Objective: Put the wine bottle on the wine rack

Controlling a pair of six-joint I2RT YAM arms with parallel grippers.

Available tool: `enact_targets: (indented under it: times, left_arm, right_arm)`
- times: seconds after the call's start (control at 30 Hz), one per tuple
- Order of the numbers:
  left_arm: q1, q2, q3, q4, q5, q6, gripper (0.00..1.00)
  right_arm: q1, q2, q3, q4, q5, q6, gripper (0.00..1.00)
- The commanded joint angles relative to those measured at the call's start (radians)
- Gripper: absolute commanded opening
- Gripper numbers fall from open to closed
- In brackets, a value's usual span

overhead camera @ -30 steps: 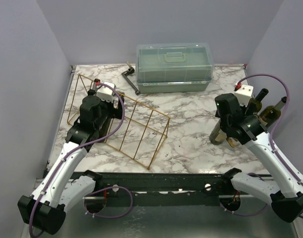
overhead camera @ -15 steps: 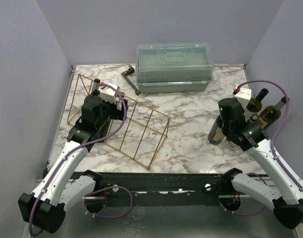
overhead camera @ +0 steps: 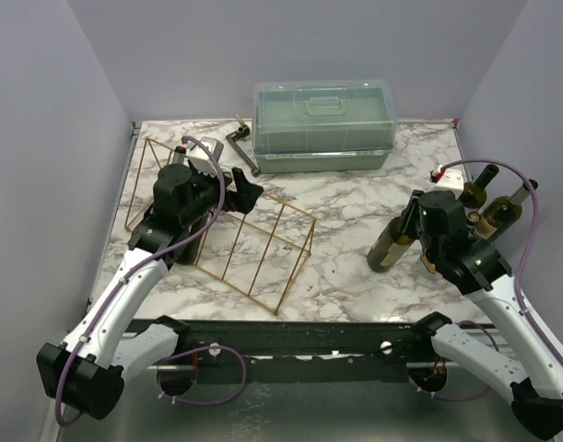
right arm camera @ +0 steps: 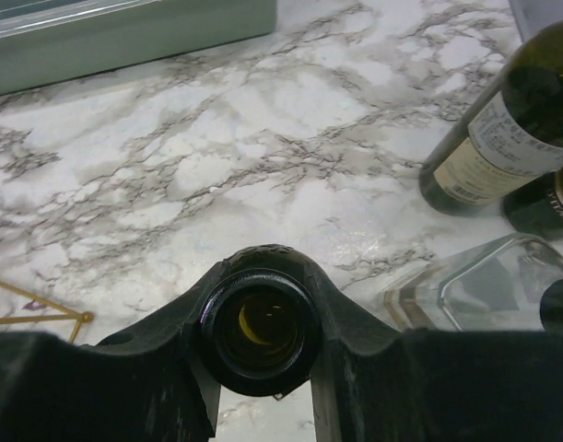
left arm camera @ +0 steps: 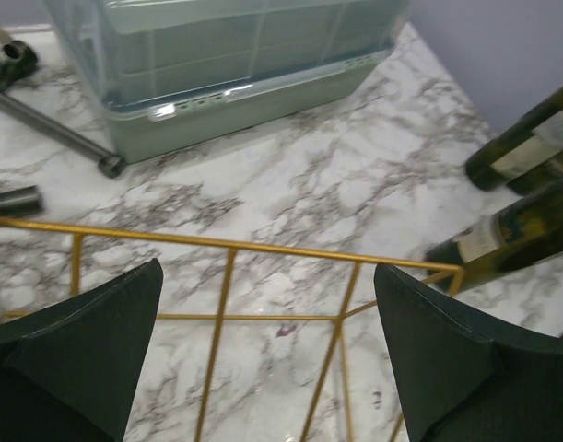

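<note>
Right gripper [right arm camera: 260,331] is clamping the neck of the bottle [overhead camera: 387,250], which is tilting near the right edge of the counter [overhead camera: 355,203], well apart from the rack [left arm camera: 228,247] sitting by the left edge, where left gripper [left arm camera: 267,269] is hovering wide open, empty.

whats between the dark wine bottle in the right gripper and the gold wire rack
Nothing: in the top view, only bare marble tabletop separates the dark green wine bottle in the right gripper from the gold wire rack.
</note>
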Motion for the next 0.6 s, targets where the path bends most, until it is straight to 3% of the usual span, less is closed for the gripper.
enact_targets:
  times: [0.0,0.2,0.57]
  left_arm:
    - [-0.069,0.042,0.085,0.107,0.129,-0.220,0.97]
    - [-0.328,0.080,0.138,0.107,-0.046,-0.120,0.97]
    - [-0.732,0.278,0.262,0.132,-0.224,0.085,0.98]
  right_arm:
    - [-0.002,-0.051,0.001,0.045,-0.110,-0.005,0.01]
    - [-0.001,-0.098,0.002,0.037,-0.161,0.038,0.01]
    - [-0.002,-0.170,0.068,-0.012,-0.345,0.158,0.00]
